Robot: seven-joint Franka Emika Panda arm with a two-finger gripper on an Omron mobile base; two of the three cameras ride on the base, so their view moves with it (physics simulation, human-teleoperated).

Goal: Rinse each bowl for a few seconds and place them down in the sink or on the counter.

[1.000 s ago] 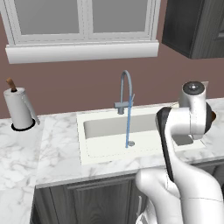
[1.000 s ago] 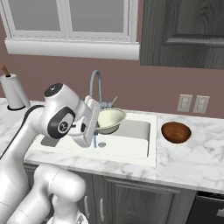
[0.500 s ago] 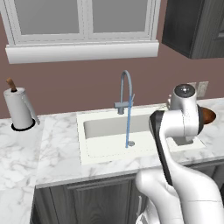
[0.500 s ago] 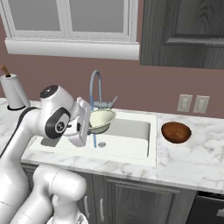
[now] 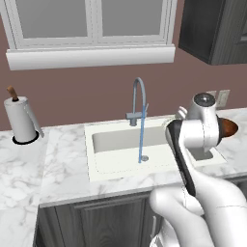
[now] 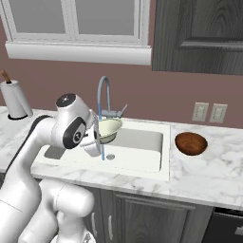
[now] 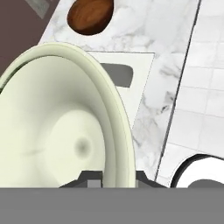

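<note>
The end effector [image 7: 114, 175] is closed on the rim of a pale cream bowl [image 6: 108, 129] and holds it above the sink [image 6: 142, 159], tilted, just beside the thin stream of water [image 6: 101, 142] that falls from the grey gooseneck faucet [image 6: 105, 97]. In the hand view the cream bowl [image 7: 65, 127] is very near the camera, with its hollow side turned toward it and its rim between the two finger tips.

A second bowl, the reddish-brown bowl [image 6: 191, 143], stands upright on the white marble tabletop [image 6: 209, 171], to the right of the sink and well apart from the arm. In the left base view this brown bowl [image 5: 228, 127] is partly hidden behind the white arm.

The stream of water [image 5: 143, 135] goes down to the sink floor close to the round drain [image 6: 110, 156]. On the far left of the tabletop a paper towel roll [image 5: 20, 120] stands upright on its holder. Two wall outlets [image 6: 209, 112] are on the wall behind the brown bowl.
</note>
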